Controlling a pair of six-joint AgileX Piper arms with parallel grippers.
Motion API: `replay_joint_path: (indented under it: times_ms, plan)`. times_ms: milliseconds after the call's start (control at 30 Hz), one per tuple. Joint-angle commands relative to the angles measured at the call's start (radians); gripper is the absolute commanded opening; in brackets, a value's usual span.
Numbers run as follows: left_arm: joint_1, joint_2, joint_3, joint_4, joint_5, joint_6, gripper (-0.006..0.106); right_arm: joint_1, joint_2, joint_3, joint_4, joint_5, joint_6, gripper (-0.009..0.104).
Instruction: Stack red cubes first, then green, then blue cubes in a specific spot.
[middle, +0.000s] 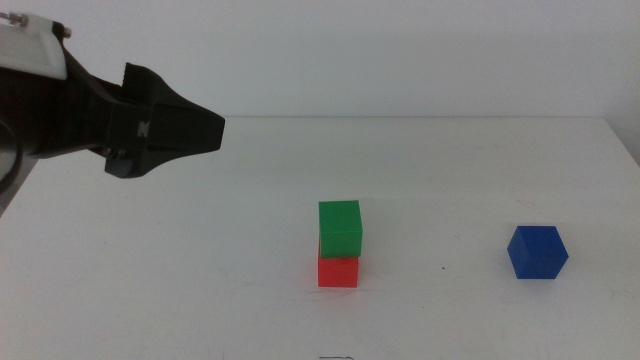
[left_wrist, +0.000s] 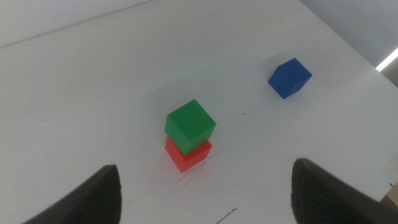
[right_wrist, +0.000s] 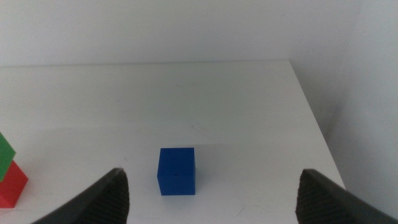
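Left gripper (middle: 205, 128) hangs empty and spread wide at the upper left of the middle view, well apart from the green (middle: 340, 228) cube, which sits on the red cubes (middle: 338, 271) entry at center frame. Two tiers appear done; the blue cubes (middle: 537, 251) piece lies alone at right on the table (middle: 150, 290). Right gripper (right_wrist: 211, 193), jaws wide, faces it, and would likely need to descend, close and carry it onto the stack.

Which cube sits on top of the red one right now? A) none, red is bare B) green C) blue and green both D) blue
B: the green cube rests on the red cube, while the blue cube sits alone on the table, apart to the side.
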Motion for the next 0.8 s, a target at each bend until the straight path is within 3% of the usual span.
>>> replay_joint_path:
  times_ms: [0, 467, 767]
  plan:
    - [-0.002, -0.013, -0.024, -0.041, -0.051, -0.009, 0.094, 0.002, 0.117, -0.150, -0.010, 0.028, -0.006, 0.094]
    - [-0.002, -0.013, -0.024, -0.041, -0.051, -0.009, 0.094, 0.002, 0.643, -0.486, -0.009, 0.258, 0.004, 0.094]
    - [-0.002, -0.013, -0.024, -0.041, -0.051, -0.009, 0.094, 0.002, 0.765, -0.490, 0.077, 0.289, -0.001, 0.094]
